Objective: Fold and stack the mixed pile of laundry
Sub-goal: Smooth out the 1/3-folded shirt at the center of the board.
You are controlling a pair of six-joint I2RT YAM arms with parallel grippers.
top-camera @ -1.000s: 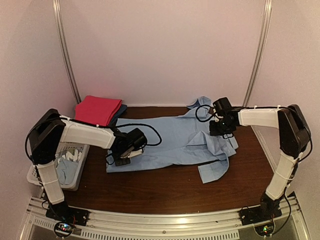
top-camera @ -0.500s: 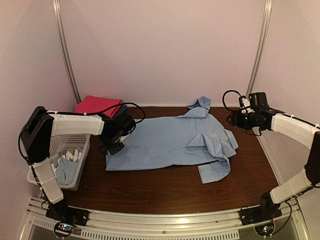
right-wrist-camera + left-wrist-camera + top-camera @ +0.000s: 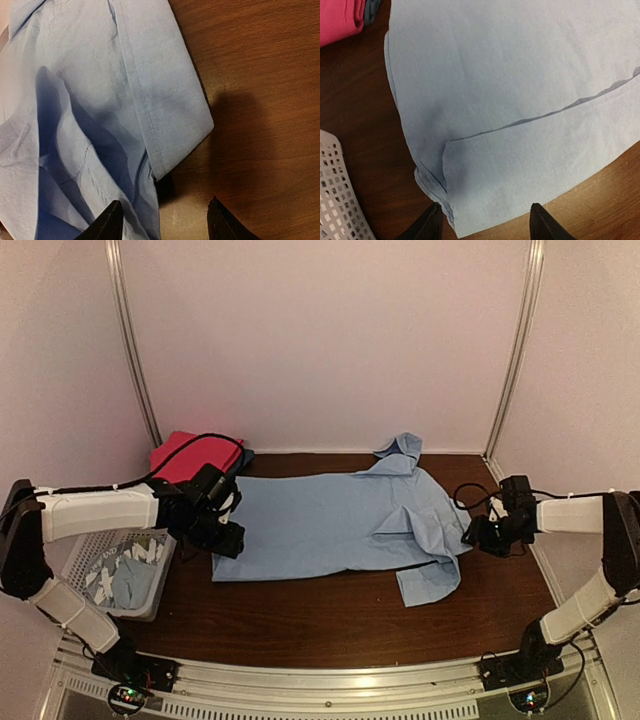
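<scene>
**Shirt.** The shirt (image 3: 330, 520) lies spread flat on the table (image 3: 330, 625), across the centre of the top view. Its collar end points to the right. One sleeve is folded back and ends in a cuff at lower centre-right. In the left wrist view the shirt (image 3: 520, 100) fills most of the frame, with its hem corner at bottom centre. In the right wrist view the shirt (image 3: 90, 115) covers the left half, with a stitched edge running down the middle.

**Left gripper.** The left gripper (image 3: 226, 538) sits at the left edge of the shirt, centre-left in the top view. In its wrist view the left gripper (image 3: 487, 226) has its jaws apart. The hem corner lies below the gap and nothing is clamped.

**Right gripper.** The right gripper (image 3: 478, 536) sits at the right edge of the shirt, centre-right in the top view. In its wrist view the right gripper (image 3: 162, 222) has its jaws apart. They sit over the shirt edge and bare table, and nothing is clamped.

**Other items.** A folded magenta cloth (image 3: 192, 455) lies at the upper left of the table, near the shirt. A white basket (image 3: 158, 580) stands at lower left. It holds a second light blue garment (image 3: 122, 580) with white print.
</scene>
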